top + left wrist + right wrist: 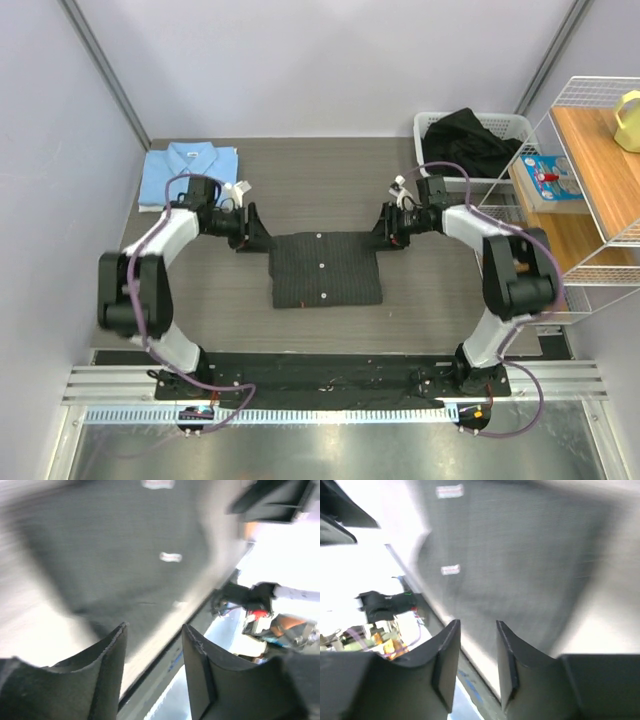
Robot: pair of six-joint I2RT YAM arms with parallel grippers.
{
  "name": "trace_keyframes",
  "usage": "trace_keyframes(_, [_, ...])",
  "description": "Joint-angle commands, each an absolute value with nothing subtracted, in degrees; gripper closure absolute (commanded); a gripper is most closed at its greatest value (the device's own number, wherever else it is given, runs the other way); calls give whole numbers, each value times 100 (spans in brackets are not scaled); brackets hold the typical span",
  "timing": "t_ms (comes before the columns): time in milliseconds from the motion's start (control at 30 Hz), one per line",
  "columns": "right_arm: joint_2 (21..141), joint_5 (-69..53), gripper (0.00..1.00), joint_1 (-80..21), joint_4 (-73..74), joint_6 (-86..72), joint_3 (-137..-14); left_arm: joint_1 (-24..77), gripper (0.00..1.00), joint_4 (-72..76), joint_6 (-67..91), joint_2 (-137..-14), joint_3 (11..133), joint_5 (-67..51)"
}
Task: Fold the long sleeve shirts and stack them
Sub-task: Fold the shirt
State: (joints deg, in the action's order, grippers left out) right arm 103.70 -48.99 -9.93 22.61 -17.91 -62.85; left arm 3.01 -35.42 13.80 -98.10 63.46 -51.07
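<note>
A black-charcoal pinstriped shirt (326, 268) lies folded into a rectangle at the table's middle, buttons up. It also shows blurred in the left wrist view (120, 550) and in the right wrist view (520, 555). A plain light blue shirt (188, 174) lies folded at the back left corner. My left gripper (257, 232) is open and empty by the dark shirt's back left corner. My right gripper (385, 228) is open and empty by its back right corner. In each wrist view the fingers (110, 670) (447, 665) stand apart with nothing between them.
A white basket (500, 128) with dark clothing (468, 140) stands at the back right. A wire shelf with a wooden top (590, 160) stands along the right side. Black fabric (330, 382) lies over the rail at the near edge.
</note>
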Motion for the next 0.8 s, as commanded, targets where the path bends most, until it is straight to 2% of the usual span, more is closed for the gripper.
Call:
trace_keyframes(0, [8870,-5571,56,-1686,890,-3091,-5443,1053,49,-2754,2440,-8360,5460,-5941])
trace_keyframes(100, [8745,-5625,51,-2284,274,-3524,-4896,1862,39,-1339,3619,-7981,4653,-5898])
trace_keyframes(133, [8858,-5599,47,-2372,168,-3559,-4765,2124,32,-1031,4056,-7998,4475,-5854])
trace_keyframes(167, [8999,-5599,45,-2425,45,-3603,-4738,2197,30,-576,4165,-8181,4369,-5854])
trace_keyframes(300, [9930,-5836,39,-2417,-35,-3358,-4693,1927,22,-465,4044,-9095,4079,-5573])
trace_keyframes(367, [10508,-5950,35,-2356,43,-3279,-4562,1680,13,-484,3973,-9716,3973,-5371])
trace_keyframes(400, [10686,-5968,34,-2234,201,-2956,-4527,1505,3,-831,3781,-9903,3973,-5335])
trace_keyframes(433, [10827,-5898,32,-2119,446,-2683,-4570,1416,0,-1105,3510,-10062,4086,-5196])
trace_keyframes(533, [11293,-5669,27,-1513,1264,-1944,-4763,1108,0,-1642,3025,-10239,4235,-5045])
trace_keyframes(600, [11146,-5616,24,-1258,1878,-1610,-4973,994,0,-1984,2518,-10021,4324,-5185])
trace_keyframes(667, [10612,-5782,23,-1134,2736,-1065,-5167,958,0,-2722,2103,-9705,4525,-5648])
trace_keyframes(767, [9829,-5950,22,-1143,3024,-1106,-5842,1071,0,-2663,2145,-8896,5104,-6081])
